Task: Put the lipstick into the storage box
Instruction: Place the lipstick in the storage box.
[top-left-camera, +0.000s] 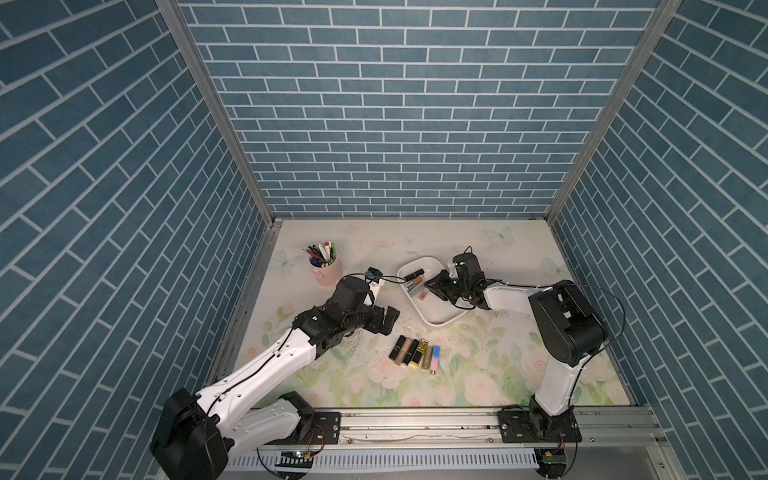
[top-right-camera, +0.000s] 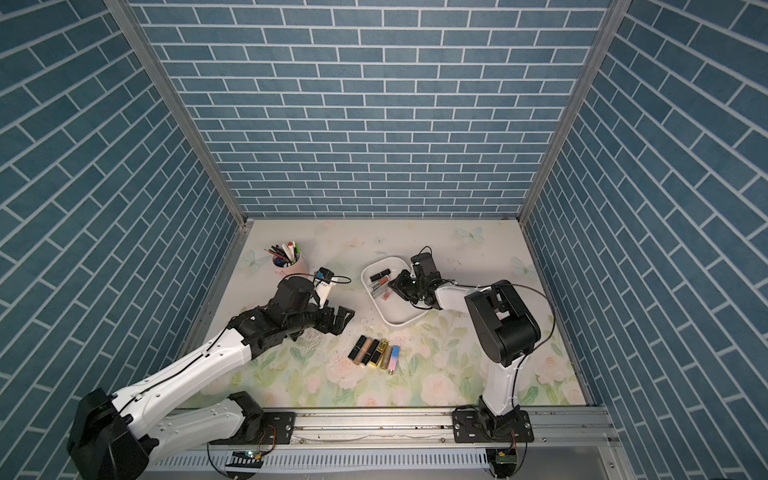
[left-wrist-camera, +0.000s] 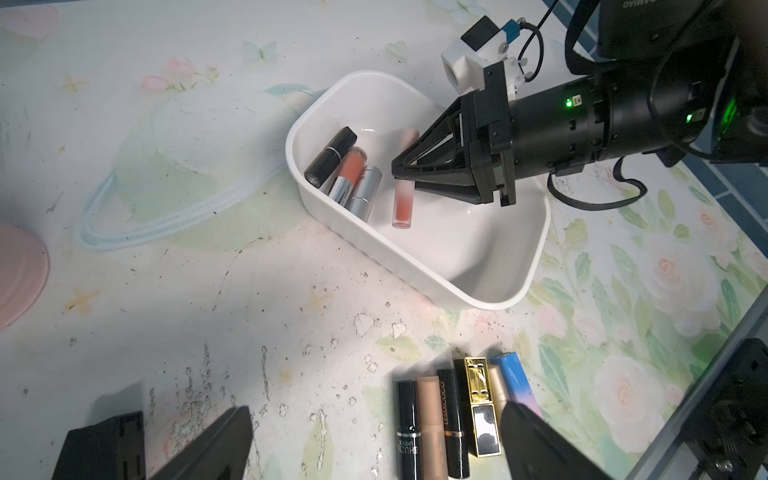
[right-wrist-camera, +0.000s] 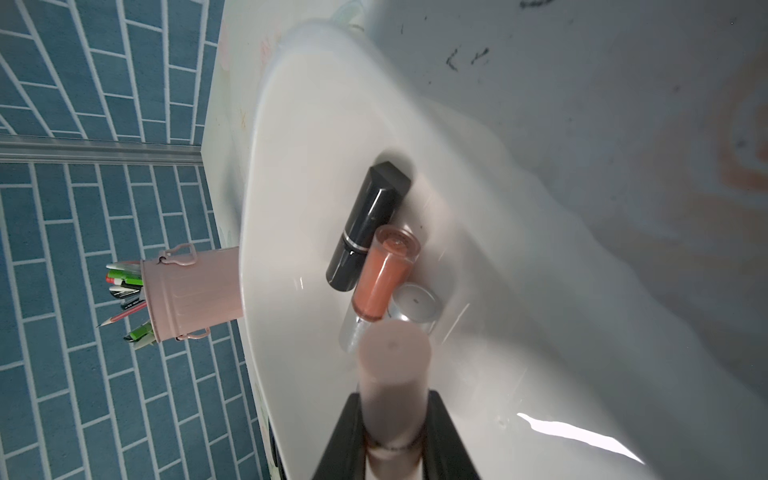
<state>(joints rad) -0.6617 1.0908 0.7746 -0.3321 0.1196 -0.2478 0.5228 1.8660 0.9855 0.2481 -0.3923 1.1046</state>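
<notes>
Right gripper (left-wrist-camera: 399, 172) is clamping onto the frosted lip gloss tube with the pale pink cap and coral bottom (left-wrist-camera: 402, 203), pinching it around mid-length, right about where cap meets body. The tube is sitting crosswise at the very tips of the jaws, its long axis running square across them. The pink cap end is poking out on the wrist-camera side and the coral end is pointing down into the shallow white plastic storage box (left-wrist-camera: 415, 276). Can't tell if it's touching the floor of it. It's hanging just beside three other lipsticks (left-wrist-camera: 349, 174) lying in there. Left gripper (top-left-camera: 387, 320) is spread wide, gripping nothing, hovering near the row of lipsticks (top-left-camera: 415, 353) on the floral mat (top-left-camera: 478, 374).
</notes>
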